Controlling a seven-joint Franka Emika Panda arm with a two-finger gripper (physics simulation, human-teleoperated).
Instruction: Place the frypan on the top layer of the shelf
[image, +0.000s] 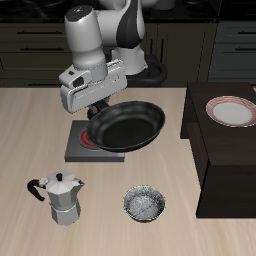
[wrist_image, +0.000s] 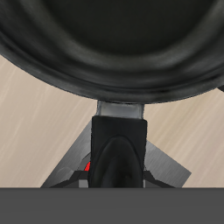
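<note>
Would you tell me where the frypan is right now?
In the exterior view the frypan hangs tilted in the gripper, above the burner plate and short of the shelf.

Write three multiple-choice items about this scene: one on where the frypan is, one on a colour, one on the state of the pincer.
1. Where is the frypan?
A. On the top of the shelf
B. Lifted over the burner plate
C. Lying beside the moka pot

2. What colour is the rim of the plate on the shelf?
A. Red
B. Blue
C. Green

3. What is the state of the pincer?
A. Open and far from the pan
B. Shut on the frypan's handle
C. Shut on the small bowl

Answers: 1 B, the pan is tilted in the air over the grey burner plate, short of the shelf. 2 A, a red ring borders the pale plate. 3 B, the wrist view shows the handle running straight from the camera to the pan, and the pan hangs from the arm.
</note>
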